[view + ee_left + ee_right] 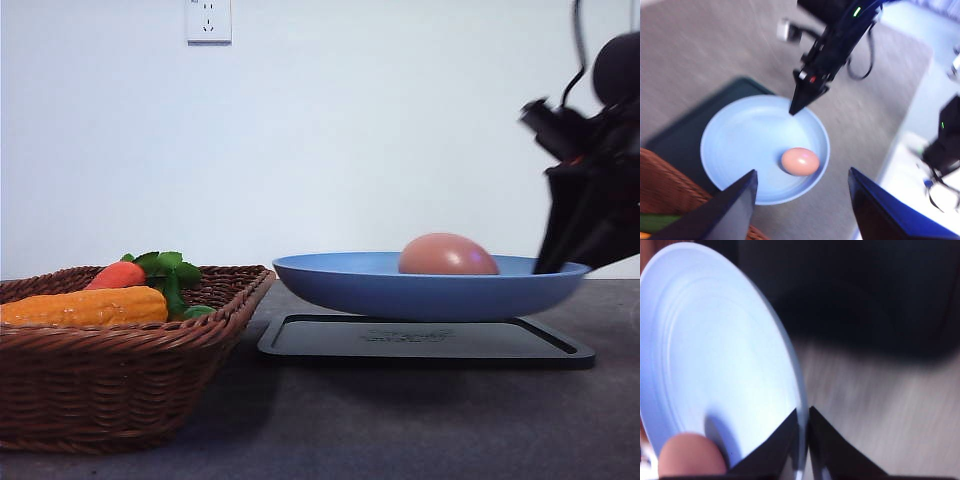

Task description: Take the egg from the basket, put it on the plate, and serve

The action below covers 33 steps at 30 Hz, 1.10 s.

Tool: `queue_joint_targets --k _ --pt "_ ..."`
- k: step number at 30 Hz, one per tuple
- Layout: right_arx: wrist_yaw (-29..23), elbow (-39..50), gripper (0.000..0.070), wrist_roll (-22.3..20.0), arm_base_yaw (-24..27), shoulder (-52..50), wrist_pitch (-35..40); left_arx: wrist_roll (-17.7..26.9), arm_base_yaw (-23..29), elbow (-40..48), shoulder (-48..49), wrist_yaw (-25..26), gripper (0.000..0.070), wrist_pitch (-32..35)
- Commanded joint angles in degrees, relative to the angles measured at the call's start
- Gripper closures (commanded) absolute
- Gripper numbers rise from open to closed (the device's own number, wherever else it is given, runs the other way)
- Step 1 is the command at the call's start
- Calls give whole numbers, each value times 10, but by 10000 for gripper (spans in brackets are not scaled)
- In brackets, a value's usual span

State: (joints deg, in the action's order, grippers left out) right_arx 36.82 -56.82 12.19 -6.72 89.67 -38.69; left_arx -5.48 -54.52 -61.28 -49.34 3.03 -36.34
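The light blue plate (430, 285) sits over the black tray (425, 340); I cannot tell whether it still touches it. The brown egg (447, 255) lies in the plate, toward its right side. My right gripper (560, 265) is shut on the plate's right rim. In the right wrist view the fingers (790, 440) pinch the rim of the plate (715, 350), with the egg (690, 455) close beside them. My left gripper (802, 172) hangs open and empty above the plate (740, 145) and egg (800, 161). The wicker basket (120, 340) stands at the left.
A corn cob (85, 305) and a carrot with green leaves (118, 275) lie in the basket. The basket's rim nearly meets the plate's left edge. Grey tabletop (400, 420) spreads in front of the tray. A white wall with a socket (208, 20) stands behind.
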Motion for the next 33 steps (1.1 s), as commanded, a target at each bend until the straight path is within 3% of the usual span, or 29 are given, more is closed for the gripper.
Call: queue_joint_targets --k 1,9,15,19,21,28,33 --pt "6 -42 700 -7 2 48 11 -1 -5 -12 16 -20 324 -1" --pt "-13 -171 700 2 9 198 40 -1 -5 -12 92 -93 325 -27" --pt "-20 -199 694 2 10 238 62 -1 -5 -12 105 -128 325 -46" --pt "-48 -199 491 2 10 238 66 -1 -5 -12 103 -128 325 -49" --pt "-53 -200 428 2 10 238 66 -1 -5 -12 100 -128 325 -49" --pt "-52 -209 428 -6 28 229 65 -1 -5 -12 82 -130 326 -47" --pt "-47 -219 435 -7 61 194 58 1 -5 -12 58 -157 328 -46"
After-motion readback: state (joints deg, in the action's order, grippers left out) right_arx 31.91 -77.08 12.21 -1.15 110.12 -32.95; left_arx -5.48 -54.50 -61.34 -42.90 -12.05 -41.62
